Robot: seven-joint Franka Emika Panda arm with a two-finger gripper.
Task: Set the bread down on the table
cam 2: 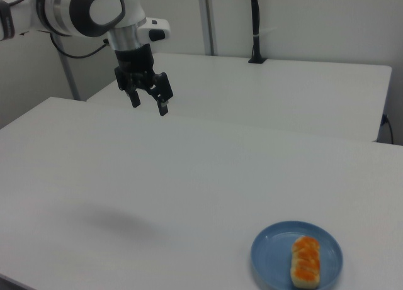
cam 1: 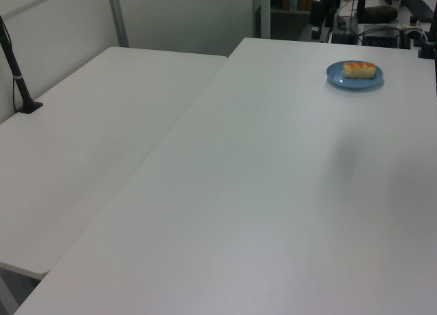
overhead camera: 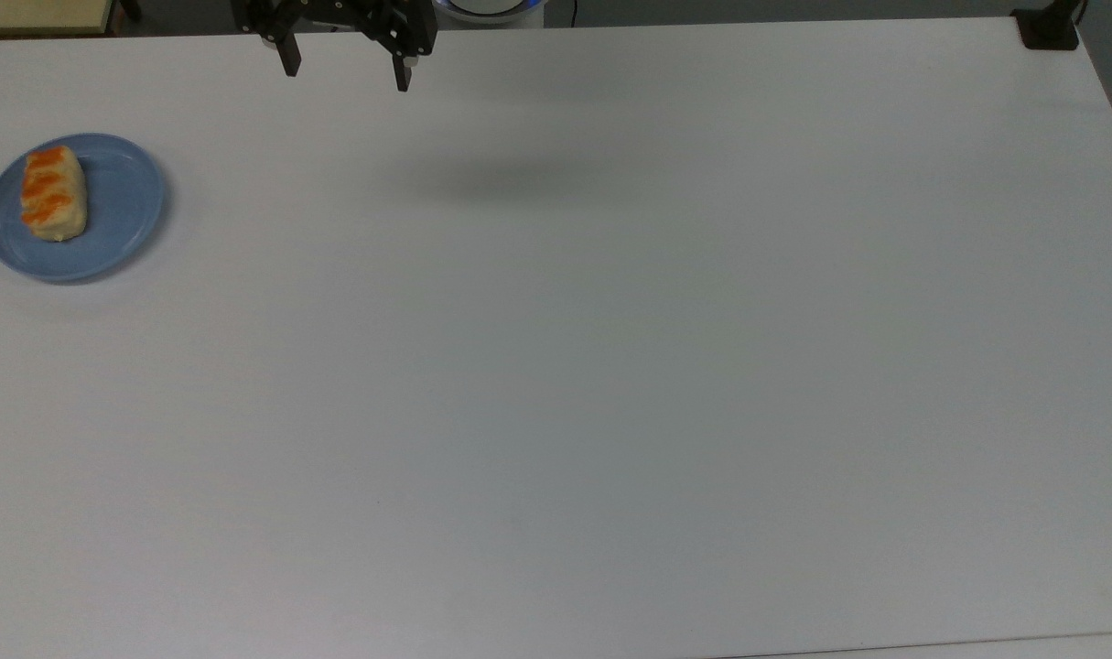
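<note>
Nothing is done yet: I see the bread [overhead camera: 53, 193] lying on the blue plate [overhead camera: 121, 206] at the top view's left, my gripper [overhead camera: 345, 78] high above the worktop [overhead camera: 610, 366], well apart, fingers spread and empty. Reach, grasp and placement all remain.

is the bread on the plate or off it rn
On it. The bread lies on the blue plate, toward the top view's left side of it. The open gripper hangs far away, holding nothing.
</note>
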